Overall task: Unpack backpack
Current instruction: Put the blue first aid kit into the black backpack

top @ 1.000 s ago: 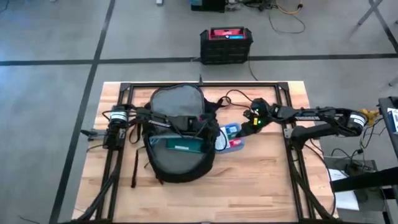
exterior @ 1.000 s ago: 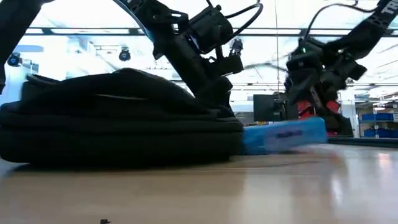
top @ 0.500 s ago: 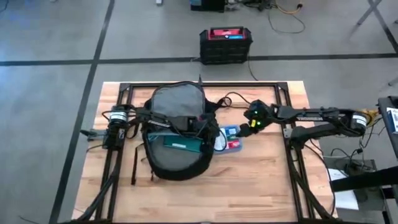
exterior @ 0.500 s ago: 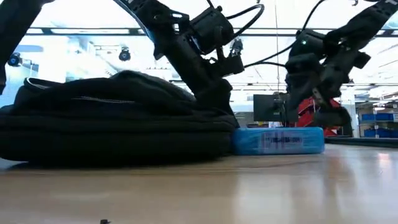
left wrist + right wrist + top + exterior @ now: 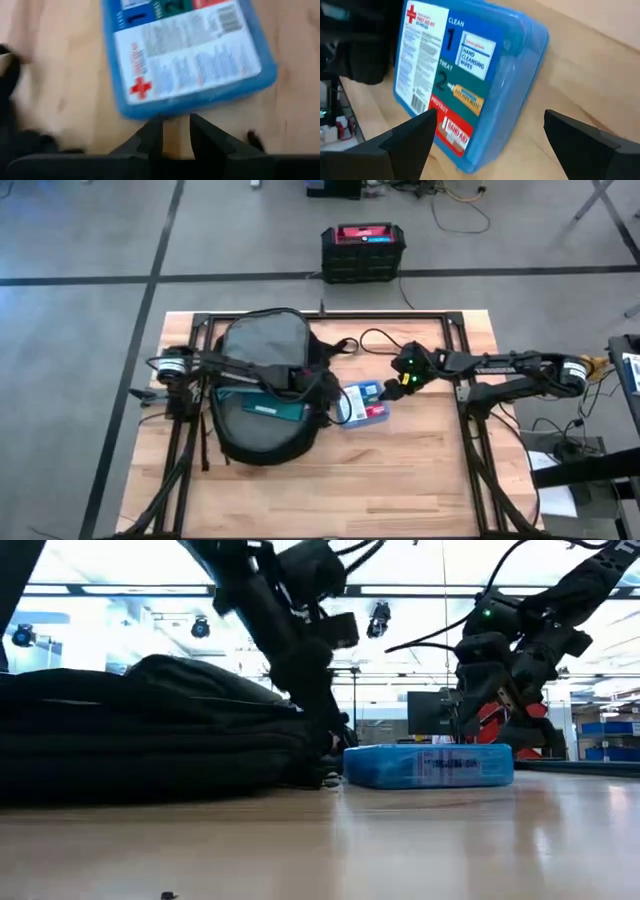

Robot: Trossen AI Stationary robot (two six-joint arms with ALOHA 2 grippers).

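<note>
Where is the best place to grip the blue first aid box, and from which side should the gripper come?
Probably from above, across its narrow width: the first aid box lies flat on the table, lid up. The open right gripper hangs over one end, near straddling it.

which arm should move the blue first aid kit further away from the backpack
Probably the right: its open hand already faces the first aid kit, while the left hand sits by the backpack.
</note>
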